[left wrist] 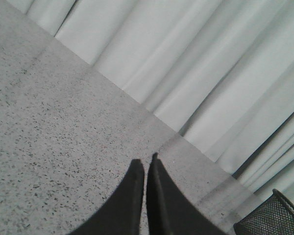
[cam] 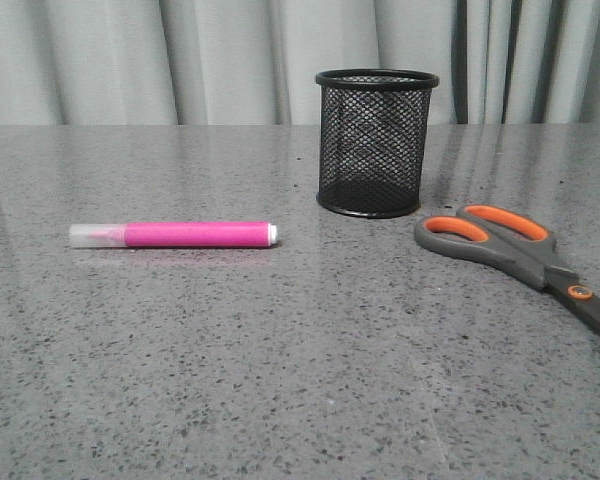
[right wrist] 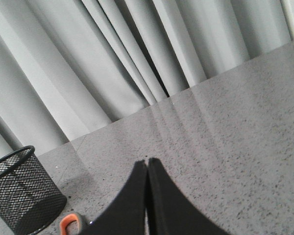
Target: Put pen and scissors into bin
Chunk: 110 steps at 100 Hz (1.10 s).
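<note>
Grey speckled stone forms the counter (cam: pixel 280 380), on which all three task items lie untouched. The pen (cam: pixel 175 235) lies flat on the robot's left, clear cap pointing outward and white end toward the middle. The bin (cam: pixel 376 142) stands upright near the centre, farther back. The scissors (cam: pixel 520 255) lie flat on the right, handles toward the bin and blades running off the frame edge.

Likely risks, judged from this layout: the pen is round and may roll away under a fingertip that lands off-centre; the scissors lie low against the stone, so a shallow descent could skid over the handles rather than catch them; the bin looks light and narrow-mouthed, so a long item lowered at a slant could strike the rim and tip it.

Neither arm appears in the front view. In each wrist view the camera looks obliquely across the counter toward the curtain (left wrist: pixel 196 63). The left claw (left wrist: pixel 146 169) has its fingers pressed together, holding nothing, and the right claw (right wrist: pixel 147 169) likewise, with the bin and an orange handle loop just beside it.
</note>
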Motion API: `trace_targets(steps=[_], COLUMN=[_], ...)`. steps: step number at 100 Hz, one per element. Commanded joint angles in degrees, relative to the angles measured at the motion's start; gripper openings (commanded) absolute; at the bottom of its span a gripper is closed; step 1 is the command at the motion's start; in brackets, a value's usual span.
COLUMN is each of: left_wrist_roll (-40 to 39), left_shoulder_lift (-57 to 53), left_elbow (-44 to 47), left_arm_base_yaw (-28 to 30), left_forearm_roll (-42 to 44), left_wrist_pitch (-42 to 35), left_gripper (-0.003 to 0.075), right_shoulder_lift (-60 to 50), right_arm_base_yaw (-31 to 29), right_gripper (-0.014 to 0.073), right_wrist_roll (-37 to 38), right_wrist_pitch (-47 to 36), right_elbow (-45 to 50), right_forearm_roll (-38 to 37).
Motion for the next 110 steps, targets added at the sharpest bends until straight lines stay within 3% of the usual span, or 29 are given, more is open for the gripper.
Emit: trace_targets(steps=[1, 12, 25, 35, 57, 86, 96, 110], left_wrist_roll=[-0.35, -0.22, -0.13, 0.37, 13.39, 16.49, 25.04, 34.94], left_shoulder_lift=[-1.68, -0.47, 4.89, 11.47, 26.90, 38.93, 40.75, 42.33], left_elbow=[0.48, -3.47, -10.81, -18.16, -32.73, -41.12, -42.09, -42.20], left_arm_base_yaw=[0.16, 0.16, 0.16, 0.16, 0.16, 0.16, 0.16, 0.16], left_forearm_roll=[-1.73, 1.18, 11.99, 18.25, 18.67, 17.57, 12.53, 2.07], left_wrist_pitch=[-3.18, 0.26, 7.01, 13.07, 26.30, 33.58, 35.21, 34.91], left_gripper=[-0.0019, -0.0019, -0.0019, -0.0019, -0.0019, -0.0017, 0.0021, 0.0176], right_shoulder_lift=[-0.88, 1.58, 8.29, 16.27, 31.70, 42.80, 43.38, 43.38], right_arm_base_yaw=[-0.32, -0.32, -0.32, -0.32, 1.04, 1.39, 1.39, 1.39], right_gripper=[-0.0072, -0.0064, -0.0064, -0.0064, -0.0064, -0.0059, 0.0037, 0.0324], right_wrist_roll=[-0.14, -0.14, -0.75, -6.54, -15.46, -18.85, -20.22, -20.22], right_wrist_pitch=[-0.30, 5.61, 10.56, 14.76, 24.50, 34.02, 34.85, 34.73], right_elbow=[-2.14, -5.92, -11.88, -17.29, -30.22, -40.43, -41.79, -42.58], right_forearm_roll=[0.95, 0.38, -2.18, -2.59, -2.59, -2.59, -2.48, -2.25])
